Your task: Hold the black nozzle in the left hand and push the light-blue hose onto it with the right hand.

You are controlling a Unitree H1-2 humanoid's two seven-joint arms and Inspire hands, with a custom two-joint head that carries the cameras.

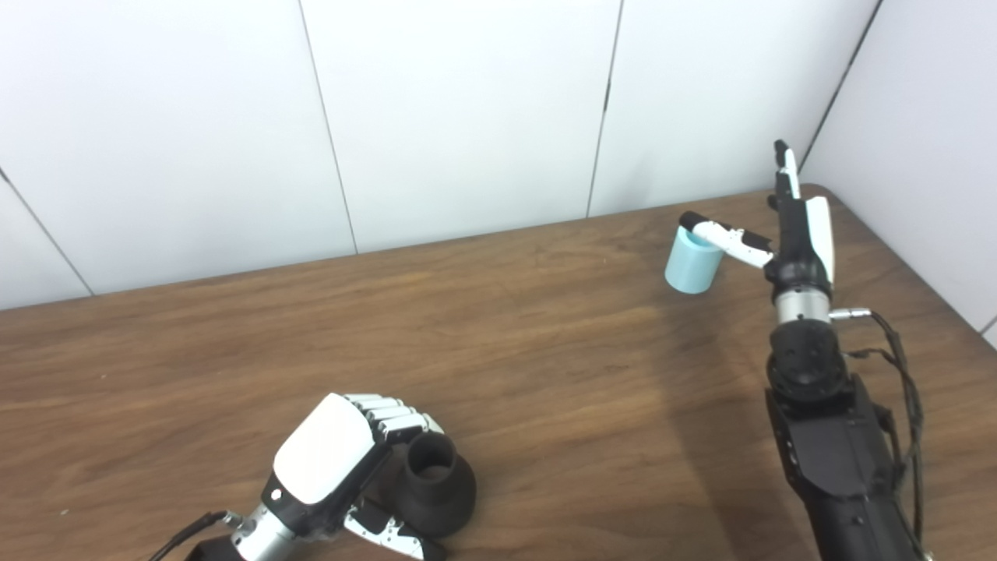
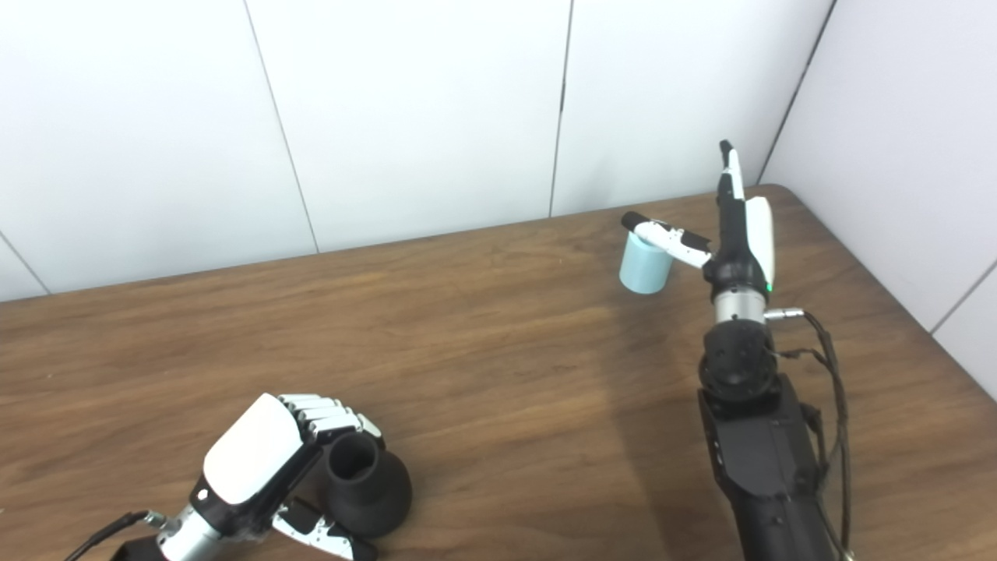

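At the near edge of the brown wood-grain table (image 1: 498, 351), the left hand (image 1: 335, 460) sits beside the black flared rubber nozzle (image 1: 436, 483). The nozzle stands upright on its wide base, open neck facing up. The fingers (image 1: 389, 417) curl around the far-left side of the neck, and the thumb (image 1: 385, 530) lies along the near side of the base. The hand appears partly closed about the nozzle; whether the grip is firm enough to lift it cannot be told from either view.

Across the table, toward the far right corner, the light-blue short cylindrical hose section (image 1: 692, 265) stands upright on end, its long axis vertical. It is well apart from the nozzle.

The right hand (image 1: 794, 234) is just to the right of the hose. Its fingers are spread wide: the thumb (image 1: 724, 236) reaches left across the hose's top rim, while the other fingers point up and away toward the white panelled wall (image 1: 467, 117). The hand holds nothing.

Controlling relation: the hose lies to the left of the right palm, under the thumb, with no finger on its far side. A grasp likely requires the extended fingers to close around the upright wall of the hose before it can be carried toward the nozzle.
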